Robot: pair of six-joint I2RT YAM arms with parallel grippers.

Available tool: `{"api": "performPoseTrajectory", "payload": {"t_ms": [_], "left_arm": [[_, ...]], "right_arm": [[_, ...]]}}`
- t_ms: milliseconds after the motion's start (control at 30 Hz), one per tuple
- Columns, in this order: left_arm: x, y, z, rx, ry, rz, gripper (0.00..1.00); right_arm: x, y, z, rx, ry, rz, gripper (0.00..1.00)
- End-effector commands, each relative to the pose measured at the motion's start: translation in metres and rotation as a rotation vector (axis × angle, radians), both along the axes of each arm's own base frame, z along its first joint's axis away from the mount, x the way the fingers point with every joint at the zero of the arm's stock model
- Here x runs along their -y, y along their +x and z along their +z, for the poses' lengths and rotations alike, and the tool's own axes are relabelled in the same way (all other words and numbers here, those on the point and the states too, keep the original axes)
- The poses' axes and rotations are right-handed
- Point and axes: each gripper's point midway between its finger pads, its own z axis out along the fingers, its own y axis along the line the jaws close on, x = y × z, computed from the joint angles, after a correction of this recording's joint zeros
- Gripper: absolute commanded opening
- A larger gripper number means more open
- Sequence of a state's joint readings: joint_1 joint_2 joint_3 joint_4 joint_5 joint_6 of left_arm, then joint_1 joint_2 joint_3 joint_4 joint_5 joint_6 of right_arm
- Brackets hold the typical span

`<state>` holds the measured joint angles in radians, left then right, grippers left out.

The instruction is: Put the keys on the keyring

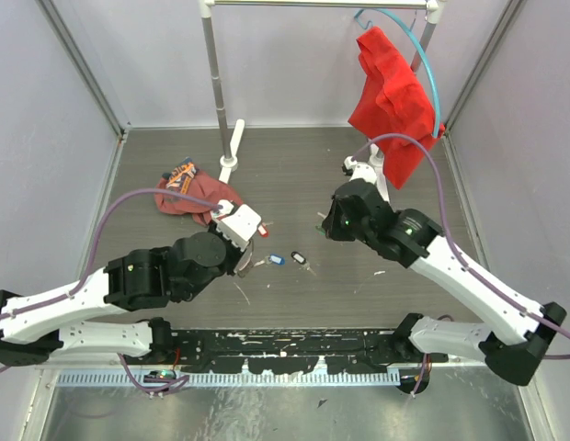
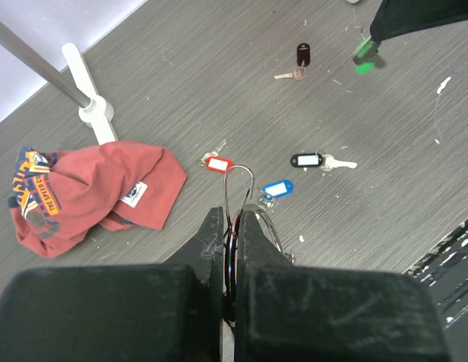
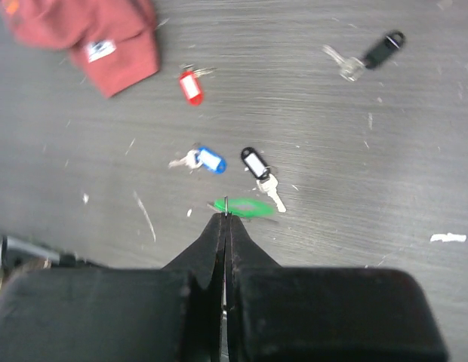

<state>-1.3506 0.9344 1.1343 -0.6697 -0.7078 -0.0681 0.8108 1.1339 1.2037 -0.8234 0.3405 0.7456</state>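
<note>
L gripper [image 2: 232, 220] clamped on the keyring [image 2: 240, 168]; wire loop sticks fwd past the tips, curving to the right, pointing toward the red-tag key [image 2: 217, 163], w/ blue-tag key [image 2: 277, 188] to the loop's right on the table [image 2: 370, 226]. R gripper [image 3: 225, 217] pinched on the green-tag key [image 3: 245, 207]: tag sits right at the tips, long axis crosswise to the fingers, offset right.

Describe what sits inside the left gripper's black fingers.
The left gripper is shut on a thin silver wire keyring, whose loop sticks out in front. The ring's rear part is covered by the fingers.
</note>
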Motion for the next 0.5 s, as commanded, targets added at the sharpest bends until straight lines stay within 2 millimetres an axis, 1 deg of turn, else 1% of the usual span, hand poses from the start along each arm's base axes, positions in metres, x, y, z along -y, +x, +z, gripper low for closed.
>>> {"api": "performPoseTrajectory", "payload": {"t_ms": [0, 33, 100, 167, 267, 367, 467], "left_arm": [[0.006, -0.004, 0.017, -0.043, -0.023, -0.011, 0.0], [0.01, -0.005, 0.022, -0.05, -0.025, -0.021, 0.0], [0.016, -0.007, 0.023, -0.063, -0.008, -0.039, 0.0], [0.023, -0.006, 0.024, -0.07, 0.012, -0.046, 0.0], [0.03, -0.004, 0.027, -0.051, 0.024, -0.061, 0.0], [0.038, 0.0, 0.045, 0.002, -0.018, -0.077, 0.0], [0.043, 0.007, 0.063, 0.068, -0.049, -0.08, 0.0]], "right_arm": [[-0.021, -0.025, 0.065, 0.225, -0.019, 0.451, 0.01], [-0.02, -0.029, 0.077, 0.268, -0.021, 0.488, 0.01], [-0.016, -0.037, 0.096, 0.35, -0.015, 0.548, 0.01], [-0.022, -0.047, 0.106, 0.411, 0.014, 0.627, 0.01], [-0.027, -0.058, 0.116, 0.436, 0.014, 0.728, 0.01], [-0.029, -0.069, 0.126, 0.469, -0.03, 0.855, 0.01], [-0.029, -0.074, 0.136, 0.552, -0.051, 0.922, 0.01]]}}
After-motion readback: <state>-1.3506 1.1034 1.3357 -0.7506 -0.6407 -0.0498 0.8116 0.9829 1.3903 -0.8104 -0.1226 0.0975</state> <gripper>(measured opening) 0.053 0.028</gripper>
